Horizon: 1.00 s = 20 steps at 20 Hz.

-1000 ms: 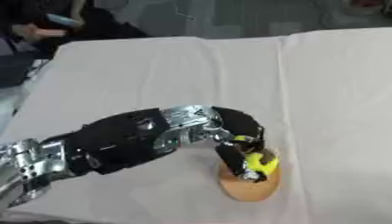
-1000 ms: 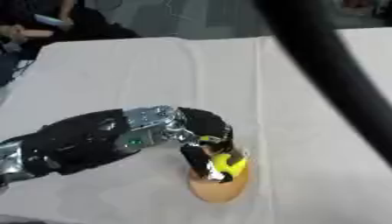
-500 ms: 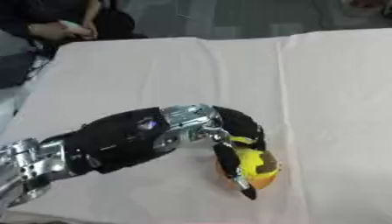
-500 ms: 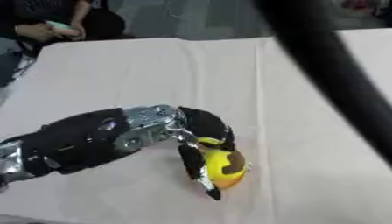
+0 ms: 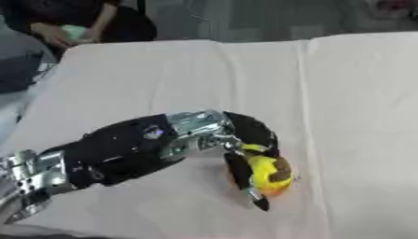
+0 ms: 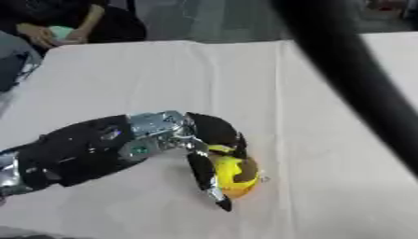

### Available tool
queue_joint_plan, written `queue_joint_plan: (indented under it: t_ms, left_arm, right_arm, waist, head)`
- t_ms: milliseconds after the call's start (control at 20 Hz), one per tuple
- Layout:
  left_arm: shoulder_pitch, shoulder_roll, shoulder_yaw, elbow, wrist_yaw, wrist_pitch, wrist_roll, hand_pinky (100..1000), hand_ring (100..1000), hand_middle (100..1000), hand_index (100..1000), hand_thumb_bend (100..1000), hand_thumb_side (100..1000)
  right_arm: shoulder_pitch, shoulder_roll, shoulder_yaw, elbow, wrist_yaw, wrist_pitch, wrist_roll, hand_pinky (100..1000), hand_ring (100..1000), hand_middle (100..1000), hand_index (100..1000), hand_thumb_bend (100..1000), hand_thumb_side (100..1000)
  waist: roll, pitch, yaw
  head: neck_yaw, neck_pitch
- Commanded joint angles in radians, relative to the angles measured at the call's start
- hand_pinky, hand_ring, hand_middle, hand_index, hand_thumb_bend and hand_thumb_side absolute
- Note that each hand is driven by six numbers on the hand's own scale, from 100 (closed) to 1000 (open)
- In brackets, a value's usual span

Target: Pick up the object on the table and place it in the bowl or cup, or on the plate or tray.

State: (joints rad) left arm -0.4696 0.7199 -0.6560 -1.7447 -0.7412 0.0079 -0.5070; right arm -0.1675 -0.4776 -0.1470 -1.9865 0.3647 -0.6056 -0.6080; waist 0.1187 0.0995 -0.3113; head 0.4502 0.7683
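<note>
One robot hand (image 5: 249,158) is at work, the left one, entering from the lower left of the frame on a black arm with silver joints and ending just below centre. Its fingers and thumb are curled round a yellow object (image 5: 270,173) with dark patches and an orange underside; the object sits inside the grasp, lower centre of the frame. One dark finger (image 5: 241,175) crosses the near face of the object and its tip points down toward the table (image 5: 163,79). Whether the object touches the table cannot be told. The table is covered by a pale pinkish cloth with a fold line running from the top edge down the right of centre. In the right eye view a blurred black bar (image 6: 351,79) runs from the top centre to the right edge. The right hand shows in neither view.
</note>
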Motion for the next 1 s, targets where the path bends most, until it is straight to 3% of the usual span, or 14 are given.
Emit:
queue_joint_plan:
  t_ms: [50,300,350,400,700,1000]
  left_arm:
    - [0.004,0.043,0.048,-0.092,-0.005,0.045,-0.001,718,820,788,754,612,860]
    - [-0.001,0.075,0.092,-0.239,-0.006,0.117,-0.061,730,827,790,748,601,861]
    - [-0.006,0.078,0.095,-0.248,-0.005,0.123,-0.075,733,830,789,748,535,835]
    - [-0.011,0.082,0.098,-0.251,-0.008,0.131,-0.092,738,834,793,748,600,859]
    - [-0.029,0.093,0.110,-0.255,-0.018,0.150,-0.155,746,840,795,746,598,857]
    - [-0.010,0.117,0.150,-0.255,-0.003,0.140,-0.115,736,829,793,744,594,862]
  right_arm:
    - [0.002,-0.020,-0.012,-0.014,0.011,-0.301,-0.299,461,487,530,618,559,625]
    - [0.021,-0.015,-0.011,-0.014,0.031,-0.301,-0.299,460,487,529,615,554,620]
    - [0.023,-0.014,-0.010,-0.014,0.035,-0.301,-0.299,461,487,529,615,576,633]
    - [0.027,-0.014,-0.010,-0.014,0.038,-0.301,-0.299,461,487,528,614,555,617]
    - [0.042,-0.019,-0.012,-0.014,0.048,-0.301,-0.299,463,487,527,613,561,614]
    - [0.049,-0.017,-0.019,-0.014,0.052,-0.301,-0.299,465,487,526,611,565,611]
  waist:
    - [-0.010,-0.017,0.006]
    - [-0.015,-0.027,0.023]
    - [-0.016,-0.029,0.026]
    - [-0.016,-0.033,0.029]
    - [-0.016,-0.049,0.037]
    - [-0.020,-0.053,0.047]
  head:
    - [0.006,-0.018]
    - [0.003,-0.028]
    - [0.003,-0.028]
    - [0.008,-0.029]
    - [0.017,-0.039]
    - [-0.015,-0.068]
